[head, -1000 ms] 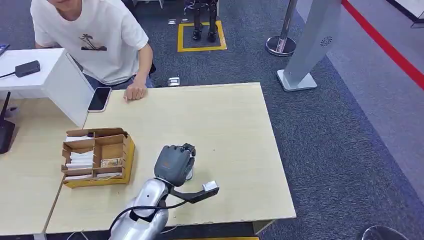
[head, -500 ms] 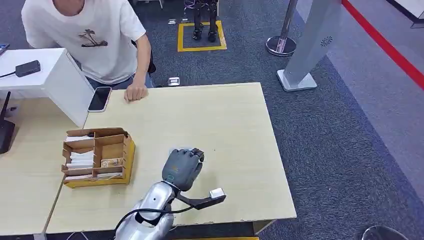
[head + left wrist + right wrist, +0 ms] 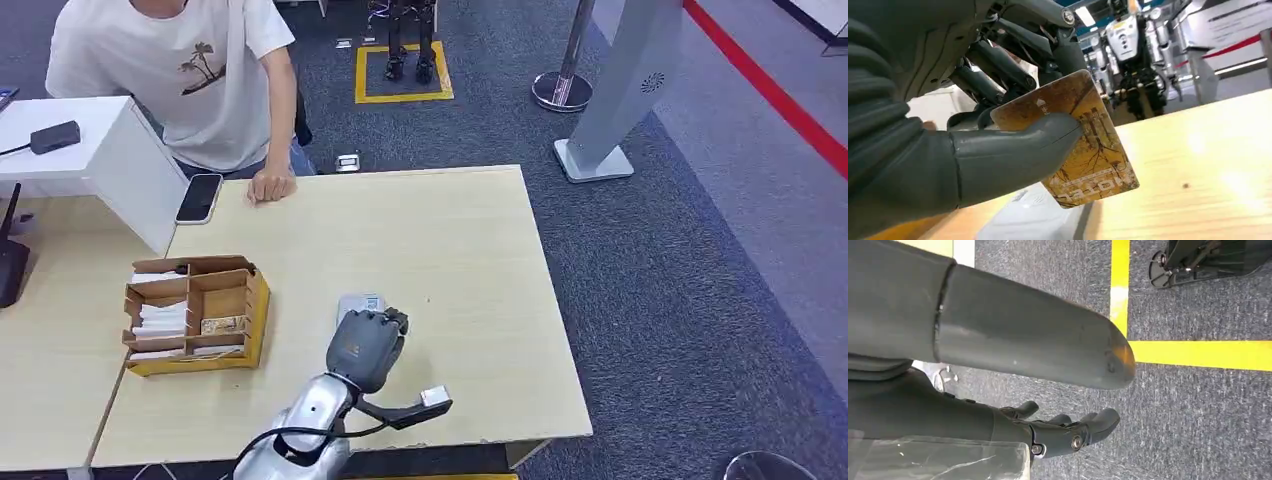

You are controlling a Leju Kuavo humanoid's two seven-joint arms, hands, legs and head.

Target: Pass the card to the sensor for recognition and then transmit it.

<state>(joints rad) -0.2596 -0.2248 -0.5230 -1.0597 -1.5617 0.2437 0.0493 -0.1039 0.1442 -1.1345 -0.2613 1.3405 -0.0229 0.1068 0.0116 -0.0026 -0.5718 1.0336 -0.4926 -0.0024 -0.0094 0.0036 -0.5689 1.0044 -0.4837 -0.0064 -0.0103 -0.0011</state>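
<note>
My left hand (image 3: 365, 346) hovers over the middle front of the wooden table (image 3: 470, 250). In the left wrist view its thumb (image 3: 1013, 152) and fingers pinch a golden hotel card (image 3: 1093, 160), held tilted just above the tabletop. A small grey-white sensor pad (image 3: 360, 302) lies flat on the table, peeking out at the far side of the hand; it also appears pale and blurred under the card as the pad (image 3: 1033, 220). My right hand (image 3: 1058, 432) hangs over dark carpet, fingers loosely apart and holding nothing.
A cardboard box (image 3: 257, 310) with compartments of cards stands to the left of my hand. A person sits at the far left side, one hand (image 3: 270, 186) resting on the table beside a phone (image 3: 199, 197). A white slanted stand (image 3: 130, 165) is at the far left.
My left hand has drawn back toward me with the card, uncovering the sensor pad it was over. The person has shifted slightly.
</note>
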